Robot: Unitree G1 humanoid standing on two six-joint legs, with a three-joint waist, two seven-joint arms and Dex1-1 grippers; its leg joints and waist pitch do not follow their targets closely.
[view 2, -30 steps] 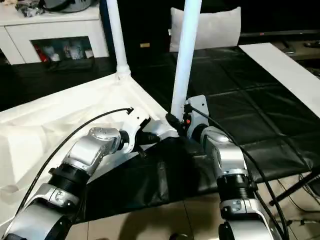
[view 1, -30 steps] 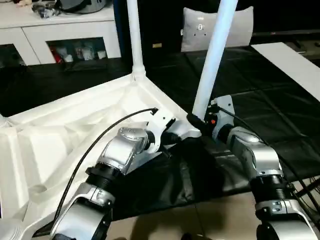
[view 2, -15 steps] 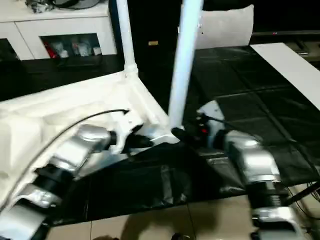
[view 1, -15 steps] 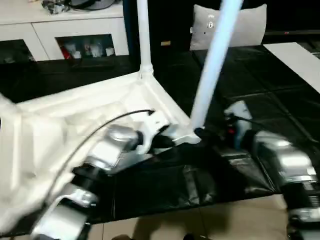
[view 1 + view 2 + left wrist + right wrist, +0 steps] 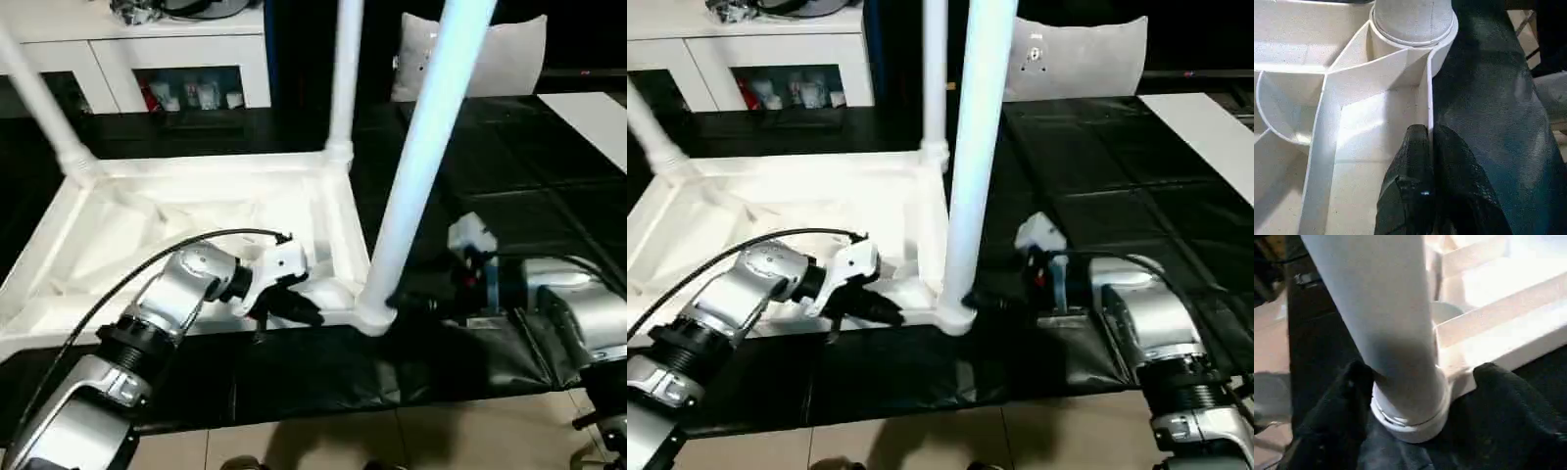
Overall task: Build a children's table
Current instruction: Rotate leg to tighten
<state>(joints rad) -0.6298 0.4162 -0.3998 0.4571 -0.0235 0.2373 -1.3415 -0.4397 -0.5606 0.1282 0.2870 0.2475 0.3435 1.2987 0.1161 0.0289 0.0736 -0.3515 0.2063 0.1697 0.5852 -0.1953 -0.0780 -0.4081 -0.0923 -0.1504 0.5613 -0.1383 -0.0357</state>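
Black mats (image 5: 509, 176) lie open beside the upturned table's rim (image 5: 343, 235).

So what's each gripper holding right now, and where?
Left gripper pinches the tabletop's side wall by the corner socket. Right gripper straddles the near leg's base; whether it grips cannot be told.

White children's table (image 5: 196, 211) upside down, legs (image 5: 423, 166) upright

Dim room, bright glare on white table (image 5: 196, 211); wrist views softly blurred, dark mat (image 5: 323, 377) underexposed
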